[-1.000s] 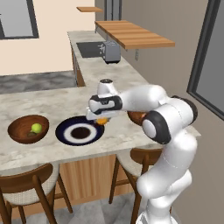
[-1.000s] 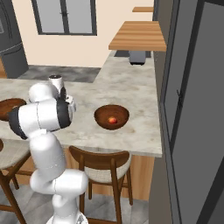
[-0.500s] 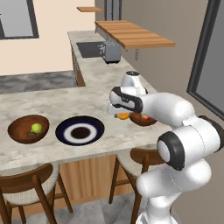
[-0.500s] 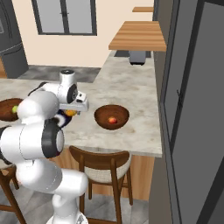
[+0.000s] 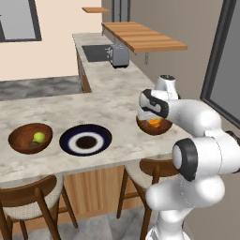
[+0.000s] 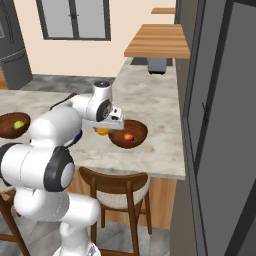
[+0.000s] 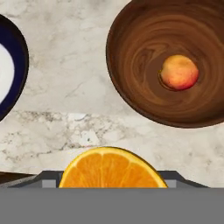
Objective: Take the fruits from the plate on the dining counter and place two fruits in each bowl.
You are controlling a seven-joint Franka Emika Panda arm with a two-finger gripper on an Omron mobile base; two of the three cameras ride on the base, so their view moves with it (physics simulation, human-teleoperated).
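Observation:
My gripper (image 6: 103, 129) is shut on the orange fruit (image 7: 113, 169), held well above the dining counter (image 5: 112, 110) at the near-left rim of the right bowl (image 7: 144, 65). A red fruit (image 7: 178, 72) lies in that bowl's centre. From the left base view the gripper (image 5: 153, 120) and orange (image 5: 155, 123) overlap this bowl (image 5: 161, 129). The navy plate (image 5: 70, 140) sits bare in the middle. The left bowl (image 5: 21, 136) holds the yellow-green fruit (image 5: 39, 137). The dark brownish-green fruit is hidden.
A toaster (image 5: 120, 56) and a sink (image 5: 96, 52) sit on the far worktop under a wooden shelf (image 5: 140, 37). Wooden stools (image 5: 28, 197) stand below the counter's front edge. A dark-framed window (image 6: 220, 125) rises at the right.
The arm has swung right from above the plate to the right bowl, carrying the orange with it. The fruits in both bowls have stayed put.

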